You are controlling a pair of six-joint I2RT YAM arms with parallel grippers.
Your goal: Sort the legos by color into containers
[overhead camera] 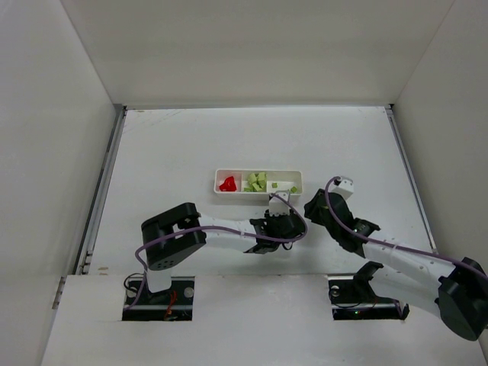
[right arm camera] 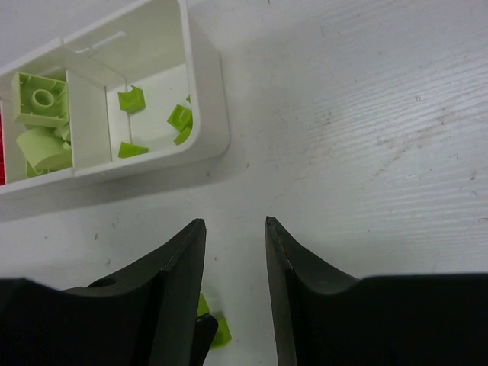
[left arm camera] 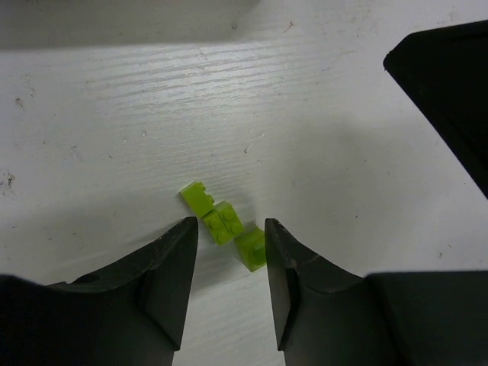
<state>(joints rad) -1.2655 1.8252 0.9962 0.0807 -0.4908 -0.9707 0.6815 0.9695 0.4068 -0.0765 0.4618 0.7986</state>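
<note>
Three bright green legos [left arm camera: 223, 222] lie in a row on the table just past the fingertips of my open, empty left gripper [left arm camera: 229, 229]; the nearest one touches the right finger. The white tray [overhead camera: 258, 172] holds red legos [overhead camera: 227, 184] in its left compartment, pale yellow-green ones [overhead camera: 256, 182] in the middle and brighter green ones [right arm camera: 179, 122] in the right. My right gripper [right arm camera: 235, 225] is open and empty over bare table, in front of the tray's right end [right arm camera: 210, 114]. The loose green legos [right arm camera: 219, 329] show at its lower left. In the top view both grippers [overhead camera: 293, 221] [overhead camera: 314, 207] sit close together in front of the tray.
The right gripper's black body [left arm camera: 450, 91] fills the upper right of the left wrist view, close to the loose bricks. A left finger's tip [right arm camera: 200, 335] shows beside the bricks in the right wrist view. White walls enclose the table on three sides.
</note>
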